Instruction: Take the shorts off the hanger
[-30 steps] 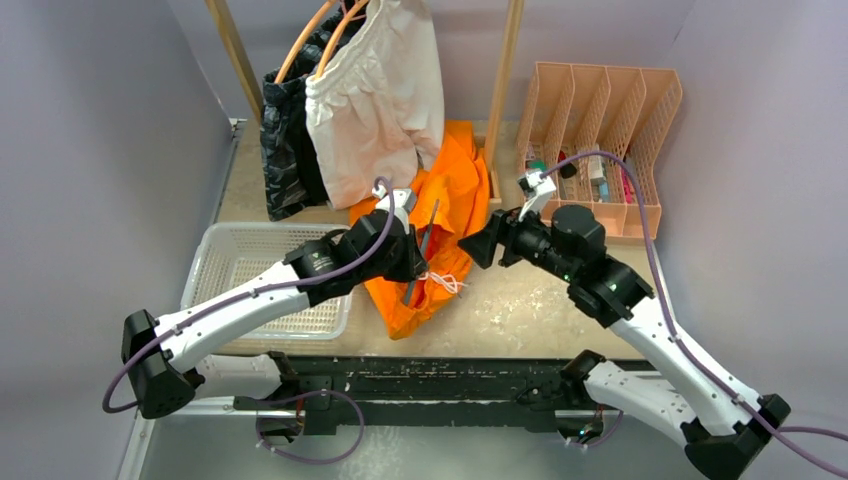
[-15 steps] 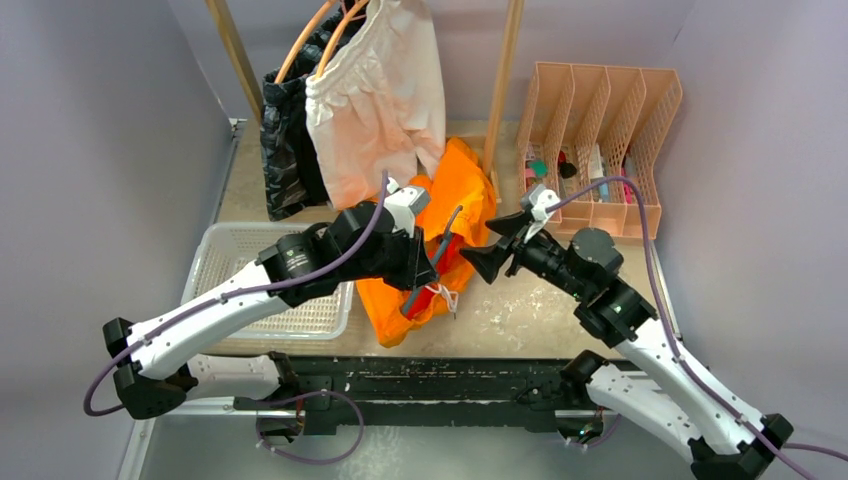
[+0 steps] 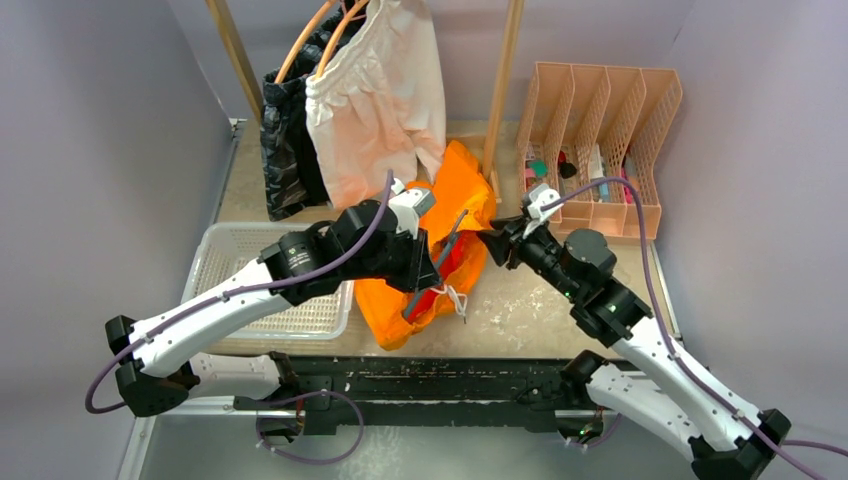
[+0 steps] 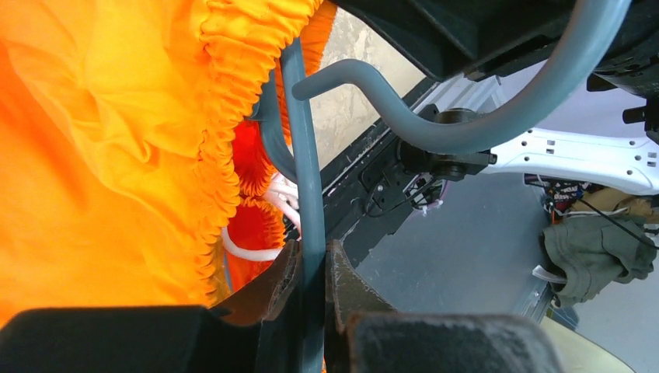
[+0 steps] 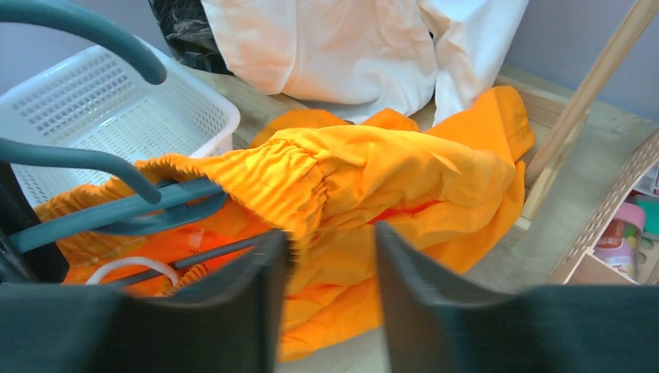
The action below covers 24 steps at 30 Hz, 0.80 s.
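Observation:
The bright orange shorts point(image 3: 455, 240) with a white drawstring point(image 3: 448, 292) hang on a grey hanger point(image 3: 437, 262) above the table. My left gripper point(image 3: 430, 272) is shut on the hanger's bar point(image 4: 311, 202); its fingers point(image 4: 276, 287) clamp the bar beside the gathered orange waistband point(image 4: 225, 116). My right gripper point(image 3: 492, 243) is open at the shorts' right edge, its jaws straddling the orange fabric point(image 5: 373, 186). White shorts point(image 3: 375, 95) and camo shorts point(image 3: 285, 140) hang on orange hangers point(image 3: 315, 35) at the back rack. The plain black pair is not visible.
A white mesh basket point(image 3: 235, 262) sits at the left under my left arm. A peach divider rack point(image 3: 600, 130) holding small items stands at the back right. Two wooden rack posts point(image 3: 503, 75) rise behind the shorts.
My right gripper has moved only slightly, at the orange shorts' right edge. My left gripper has lifted the hanger and shorts slightly toward the front.

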### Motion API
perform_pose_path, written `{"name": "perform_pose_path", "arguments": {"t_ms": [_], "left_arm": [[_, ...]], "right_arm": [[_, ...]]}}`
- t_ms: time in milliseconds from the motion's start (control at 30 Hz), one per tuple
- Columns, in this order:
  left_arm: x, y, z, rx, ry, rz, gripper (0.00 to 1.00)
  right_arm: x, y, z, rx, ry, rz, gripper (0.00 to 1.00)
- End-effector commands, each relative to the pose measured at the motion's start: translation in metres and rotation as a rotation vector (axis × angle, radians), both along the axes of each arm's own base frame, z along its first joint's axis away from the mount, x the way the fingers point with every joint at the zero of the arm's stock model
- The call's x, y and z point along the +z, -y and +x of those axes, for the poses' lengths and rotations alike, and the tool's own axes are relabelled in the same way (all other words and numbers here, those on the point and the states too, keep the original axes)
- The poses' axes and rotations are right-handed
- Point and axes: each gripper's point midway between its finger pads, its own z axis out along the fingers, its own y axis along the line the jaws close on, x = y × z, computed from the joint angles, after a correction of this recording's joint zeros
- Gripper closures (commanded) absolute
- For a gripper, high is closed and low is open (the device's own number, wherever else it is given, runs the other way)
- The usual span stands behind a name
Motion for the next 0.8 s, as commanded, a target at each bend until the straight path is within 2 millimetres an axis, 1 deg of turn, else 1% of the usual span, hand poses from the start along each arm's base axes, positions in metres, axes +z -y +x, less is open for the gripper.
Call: {"name": "perform_pose_path", "arguments": {"t_ms": [0, 33, 67, 100, 133, 233, 267, 300, 333, 367, 467, 600, 633, 667, 700, 733, 767], "left_arm": [[0.031, 0.013, -0.01, -0.049, 0.019, -0.116, 1.0], [0.029, 0.013, -0.011, -0.053, 0.016, -0.113, 1.0], [0.027, 0.013, -0.012, -0.056, 0.014, -0.105, 1.0], [0.025, 0.013, -0.013, -0.059, 0.011, -0.098, 1.0], [0.022, 0.013, -0.014, -0.061, 0.007, -0.088, 1.0], [0.015, 0.012, -0.015, -0.062, -0.006, -0.057, 1.0], [0.013, 0.01, -0.015, -0.053, -0.008, -0.042, 1.0], [0.011, 0.008, -0.013, -0.039, -0.006, -0.029, 1.0], [0.01, 0.007, -0.012, -0.029, -0.005, -0.021, 1.0], [0.01, 0.006, -0.013, -0.028, -0.004, -0.02, 1.0], [0.012, 0.008, -0.014, -0.032, -0.005, -0.04, 1.0], [0.019, 0.011, -0.009, -0.016, 0.014, -0.064, 1.0], [0.02, 0.012, -0.01, -0.022, 0.016, -0.071, 1.0], [0.021, 0.014, -0.012, -0.036, 0.012, -0.077, 1.0], [0.018, 0.016, -0.014, -0.051, 0.002, -0.073, 1.0], [0.015, 0.016, -0.016, -0.063, -0.007, -0.064, 1.0], [0.011, 0.015, -0.017, -0.068, -0.016, -0.049, 1.0]], "right_arm": [[0.019, 0.0, 0.021, -0.076, 0.021, 0.018, 0.73], [0.018, -0.001, 0.023, -0.088, 0.0, 0.032, 0.77], [0.02, -0.003, 0.025, -0.094, -0.009, 0.054, 0.77], [0.022, -0.004, 0.025, -0.096, -0.011, 0.076, 0.75], [0.024, -0.004, 0.026, -0.101, -0.013, 0.099, 0.71], [0.034, 0.001, 0.028, -0.142, -0.011, 0.165, 0.68], [0.036, 0.002, 0.027, -0.149, -0.013, 0.183, 0.64], [0.039, 0.002, 0.026, -0.143, -0.003, 0.195, 0.55], [0.041, 0.003, 0.024, -0.14, 0.005, 0.202, 0.53], [0.04, 0.003, 0.024, -0.138, 0.011, 0.207, 0.52], [0.038, -0.005, 0.02, -0.089, 0.022, 0.202, 0.52], [0.022, -0.014, 0.022, -0.065, -0.046, 0.171, 0.62], [0.018, -0.015, 0.023, -0.07, -0.066, 0.164, 0.68], [0.015, -0.013, 0.025, -0.083, -0.08, 0.156, 0.77], [0.014, -0.01, 0.027, -0.11, -0.095, 0.161, 0.84], [0.011, -0.007, 0.03, -0.159, -0.15, 0.204, 0.89], [0.006, -0.002, 0.03, -0.197, -0.201, 0.197, 0.98]]}}
